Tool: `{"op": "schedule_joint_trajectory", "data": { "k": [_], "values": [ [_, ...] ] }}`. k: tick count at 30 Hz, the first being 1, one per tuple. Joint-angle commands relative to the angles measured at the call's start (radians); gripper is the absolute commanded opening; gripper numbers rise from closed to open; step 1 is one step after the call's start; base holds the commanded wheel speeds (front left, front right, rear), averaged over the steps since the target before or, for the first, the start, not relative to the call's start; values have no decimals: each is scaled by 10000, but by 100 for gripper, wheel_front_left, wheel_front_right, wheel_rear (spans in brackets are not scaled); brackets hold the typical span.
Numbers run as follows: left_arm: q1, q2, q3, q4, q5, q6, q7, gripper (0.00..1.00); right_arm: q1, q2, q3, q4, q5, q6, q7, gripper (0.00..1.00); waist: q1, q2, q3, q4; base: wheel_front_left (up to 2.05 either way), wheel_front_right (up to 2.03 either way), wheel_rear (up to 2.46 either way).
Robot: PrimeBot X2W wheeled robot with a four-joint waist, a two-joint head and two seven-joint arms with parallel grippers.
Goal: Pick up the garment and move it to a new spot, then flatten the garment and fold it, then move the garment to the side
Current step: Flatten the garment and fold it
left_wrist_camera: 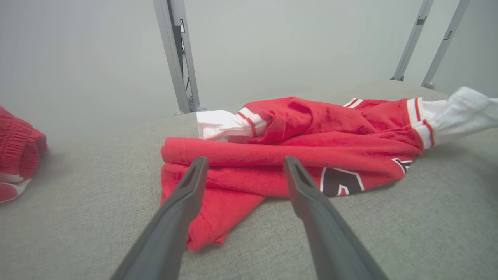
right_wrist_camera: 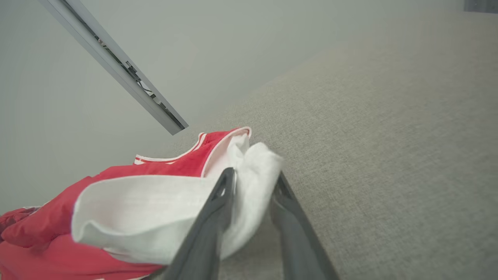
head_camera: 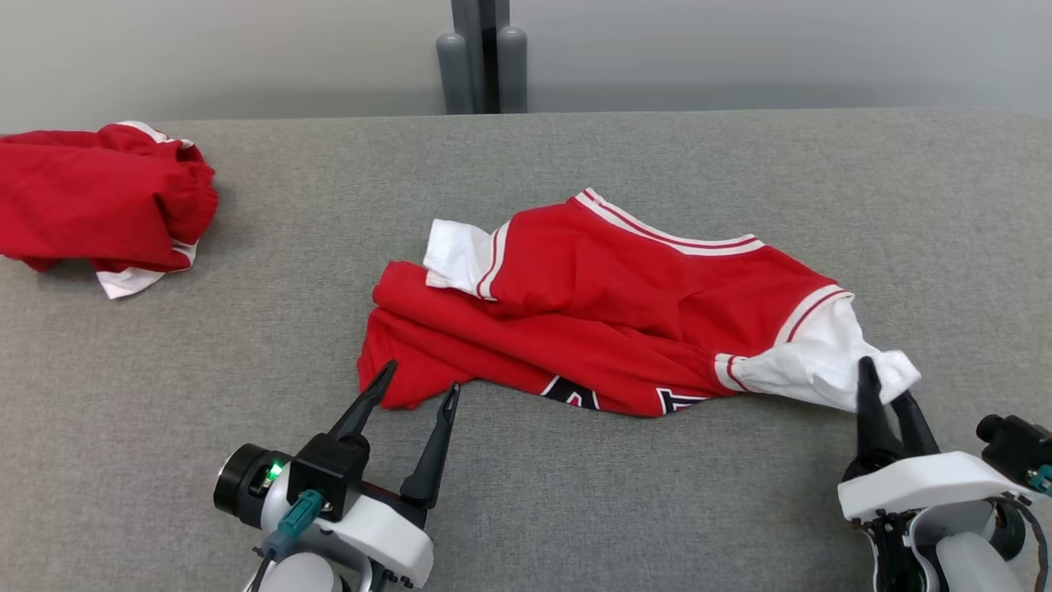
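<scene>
While the red jersey (head_camera: 625, 329) sits rumpled roughly in the middle of the grey bench (head_camera: 526, 510), both arms are down at its near edge. It's half folded over itself. The striped neckline is on the far side, and some black and white lettering (head_camera: 575, 395) peeks out along the near edge.

The left end effector (head_camera: 420, 376) is spread as wide as it goes and has hold of nothing. Its 2 dark fingertips sit right at the jersey's near left corner, 1 over the red hem and 1 just off it. From the left wrist view the fingers frame that corner, with the folded hem lying between them.

The right end effector (head_camera: 883, 380) is at the white right sleeve (head_camera: 814, 362), which sticks out from the jersey toward the right side of the bench. In the right wrist view its fingers are parted only a little, with the bunched end of the sleeve between them. I honestly can't tell if they're actually pinching the cloth or just sitting around it.

The other white sleeve (head_camera: 456, 251) is flopped on top of the jersey at its far left. A 2nd red garment (head_camera: 99, 197) with white trim is bunched up at the far left of the bench, well apart from the jersey. A grey metal post (head_camera: 481, 57) stands behind the bench's far edge.
</scene>
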Motion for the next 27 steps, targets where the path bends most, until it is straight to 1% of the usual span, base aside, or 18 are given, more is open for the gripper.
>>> {"op": "schedule_joint_trajectory", "data": {
  "k": [1, 8, 16, 22, 27],
  "values": [
    [129, 74, 81, -52, 23, 24, -11, 100, 151, -73, -24, -38, -93, 1, -41, 100, 0, 0, 11, -80, 0, 0, 0],
    [389, 134, 348, -198, -39, 32, -11, 100, 709, -78, -440, -472, -873, 1, -41, 100, 0, 0, -104, -389, 0, 0, 0],
    [646, 215, 782, -459, -99, 49, -11, 100, 881, -71, -964, -1824, -1359, 1, -42, 100, 0, 0, -388, -670, 0, 0, 0],
    [139, 289, 1063, -48, -325, -53, 65, 100, 695, -71, -638, -2522, -1532, 1, -42, 100, 0, 0, -491, -774, 0, 0, 0],
    [-618, 271, 1510, 785, -1008, -323, 507, 100, 645, -72, -169, -2910, -1408, 1, -42, 100, 0, 0, -399, -939, 0, 0, 0]
  ]
}}
